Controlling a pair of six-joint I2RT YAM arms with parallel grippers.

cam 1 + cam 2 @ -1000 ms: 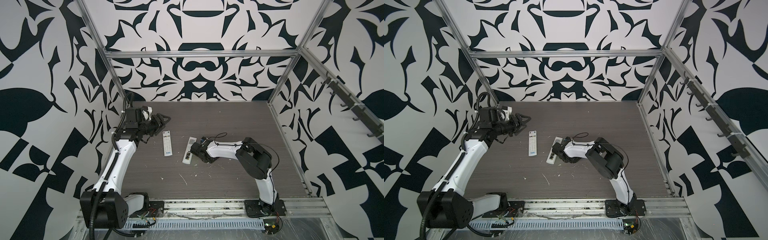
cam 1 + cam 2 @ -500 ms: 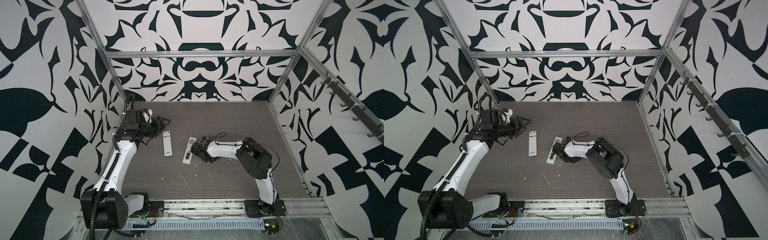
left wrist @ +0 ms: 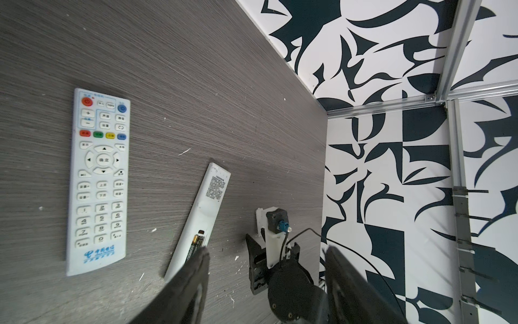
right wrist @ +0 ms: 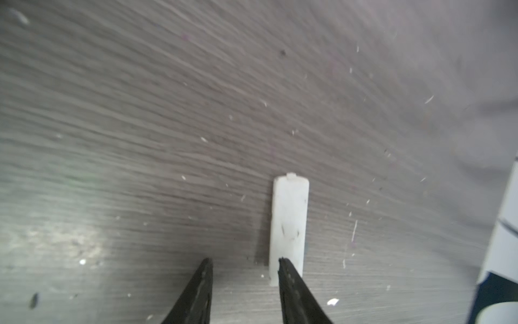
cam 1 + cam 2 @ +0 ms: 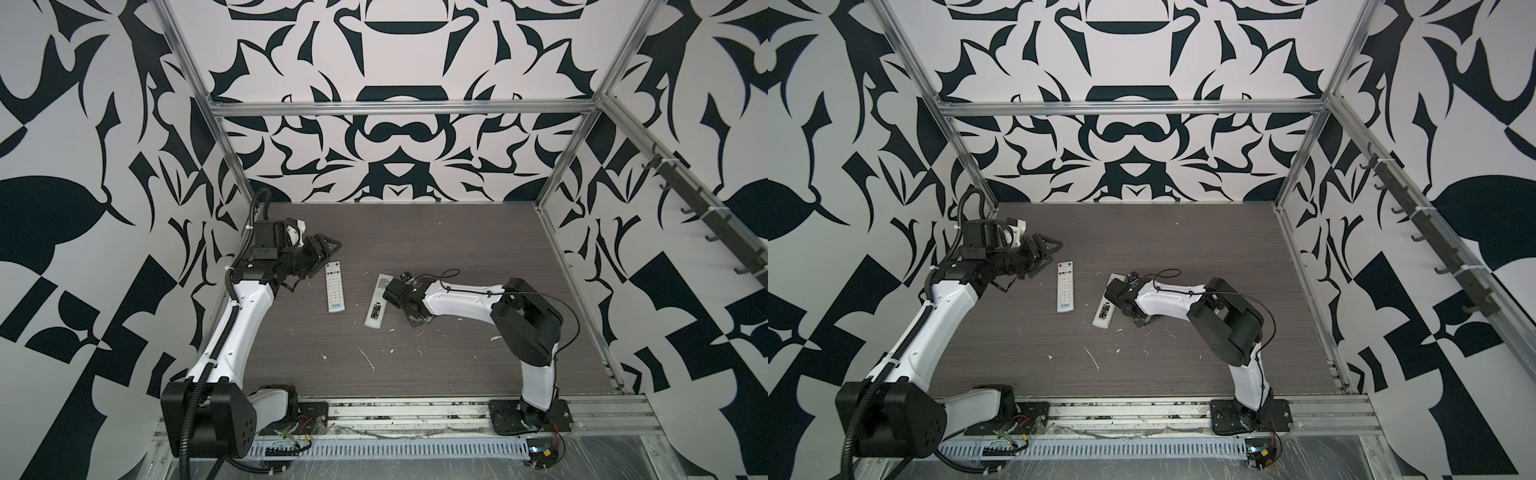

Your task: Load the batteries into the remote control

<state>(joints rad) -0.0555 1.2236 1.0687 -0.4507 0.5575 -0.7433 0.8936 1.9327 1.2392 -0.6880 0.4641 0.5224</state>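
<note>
Right, I see two remotes on the grey table point(image 5: 457, 249). The face-up remote point(image 5: 335, 286) lies with its buttons showing, and just beside it, apart from it, the face-down remote point(image 5: 376, 301) lies at a slant. Through the left wrist camera, the batteries point(image 3: 196, 243) sit inside the open compartment of the face-down remote point(image 3: 202, 213), dark cylinders with gold bands lying side by side; how many, I cannot tell. The left gripper point(image 5: 328, 245) hangs above the table near the back left corner, by the top end of the face-up remote, its fingers spread and nothing between them. The right gripper point(image 5: 415, 322) is low over the table just beside the face-down remote, on the side away from the face-up one. In its wrist view the right gripper point(image 4: 244, 265) stands parted with only bare table in the gap, and a small white cover point(image 4: 288, 221) lies flat on the table; one fingertip point(image 4: 286, 269) overlaps the cover's near end, though whether it touches I cannot tell. White scraps point(image 5: 368, 359) dot the table.
</note>
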